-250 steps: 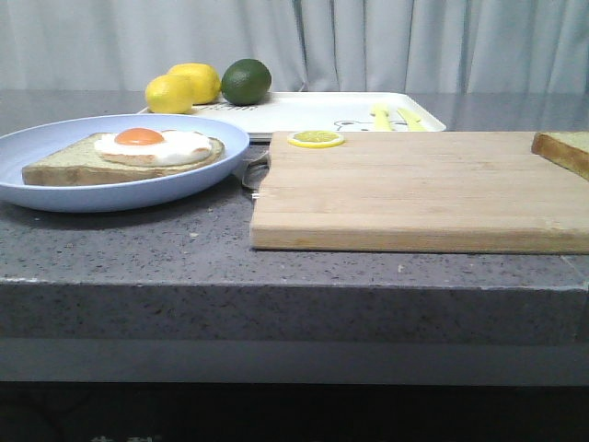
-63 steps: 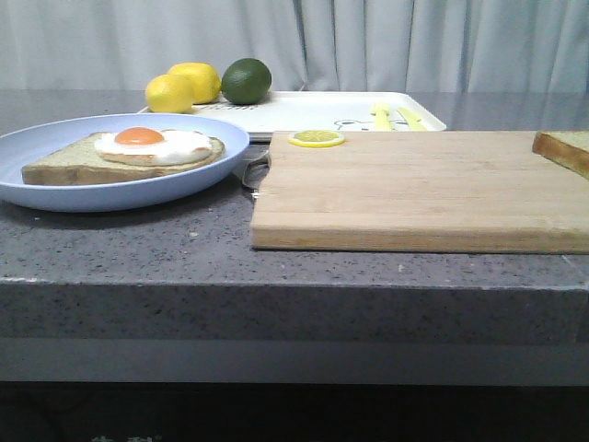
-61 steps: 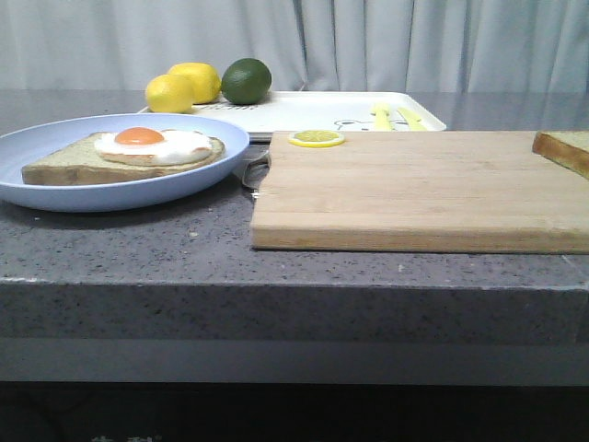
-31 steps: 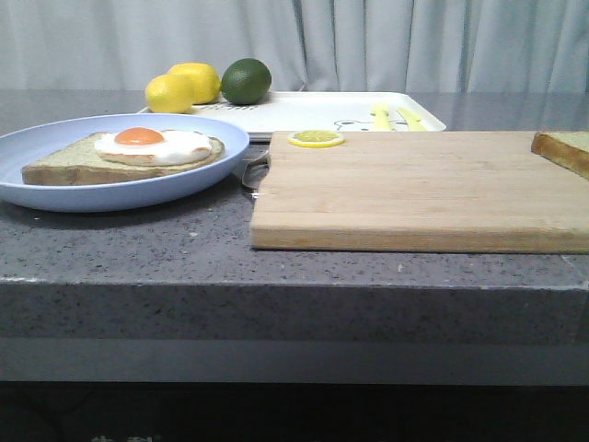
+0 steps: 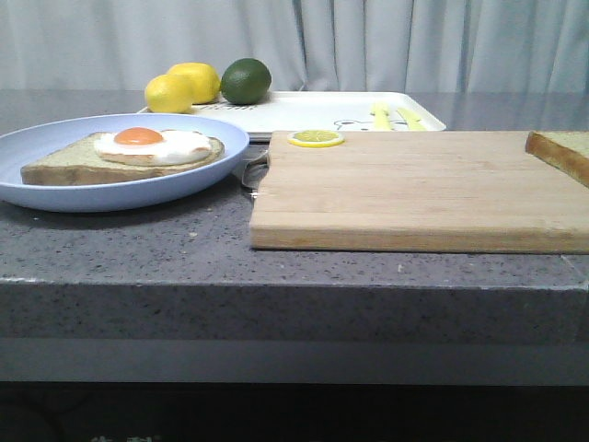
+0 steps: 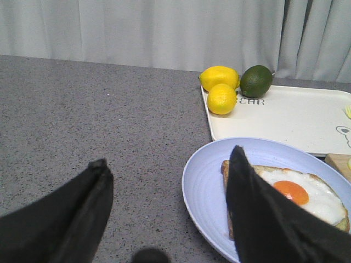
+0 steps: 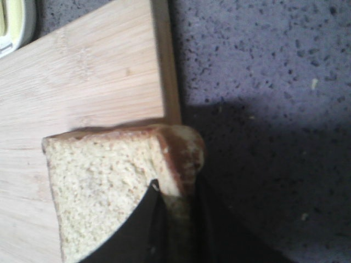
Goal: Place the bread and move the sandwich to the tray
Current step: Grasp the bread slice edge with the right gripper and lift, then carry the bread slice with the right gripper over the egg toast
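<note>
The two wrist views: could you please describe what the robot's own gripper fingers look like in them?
The left gripper shows two broad, matte black fingers tapering to blunt tips, with a small dark rounded part between them at the frame's edge. The right gripper shows similar black fingers. No cables, markings or arm links are visible.

Little of the robot's body shows. The left tool (image 6: 164,186) appears as two matte black fingers (image 6: 258,219), broad at the base and tapering to blunt, rounded tips, with smooth unmarked surfaces. Between their bases sits a small dark rounded part, its detail too dim to tell. The right tool (image 7: 175,219) shows two black fingers (image 7: 137,230) as well, flat-sided and narrowing to thin edges, with a faint lighter sheen along one rim. No cables, screws or markings can be made out on either.
</note>
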`<state>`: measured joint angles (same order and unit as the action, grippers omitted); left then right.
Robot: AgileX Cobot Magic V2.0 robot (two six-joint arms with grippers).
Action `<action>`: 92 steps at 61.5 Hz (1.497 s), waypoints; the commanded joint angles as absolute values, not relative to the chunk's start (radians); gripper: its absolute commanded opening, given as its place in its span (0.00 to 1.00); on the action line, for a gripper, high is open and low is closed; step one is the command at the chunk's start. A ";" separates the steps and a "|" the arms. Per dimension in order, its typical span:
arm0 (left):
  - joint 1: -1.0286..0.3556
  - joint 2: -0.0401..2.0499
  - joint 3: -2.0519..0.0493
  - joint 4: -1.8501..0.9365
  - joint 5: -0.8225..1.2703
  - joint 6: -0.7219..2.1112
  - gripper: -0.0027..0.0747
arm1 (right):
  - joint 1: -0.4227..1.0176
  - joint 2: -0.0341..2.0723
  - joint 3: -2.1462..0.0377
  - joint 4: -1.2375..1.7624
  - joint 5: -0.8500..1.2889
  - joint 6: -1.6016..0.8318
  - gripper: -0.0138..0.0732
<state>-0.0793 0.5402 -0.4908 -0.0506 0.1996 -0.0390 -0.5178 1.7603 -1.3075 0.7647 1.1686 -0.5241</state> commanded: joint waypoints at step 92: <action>-0.078 0.547 -0.525 -0.051 0.121 -0.047 0.60 | 0.492 1.791 -1.330 1.826 0.557 -0.525 0.09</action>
<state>-0.0793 0.5402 -0.4908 -0.0506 0.1996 -0.0390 0.4871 1.8180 -1.3057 1.7458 0.5500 -0.4876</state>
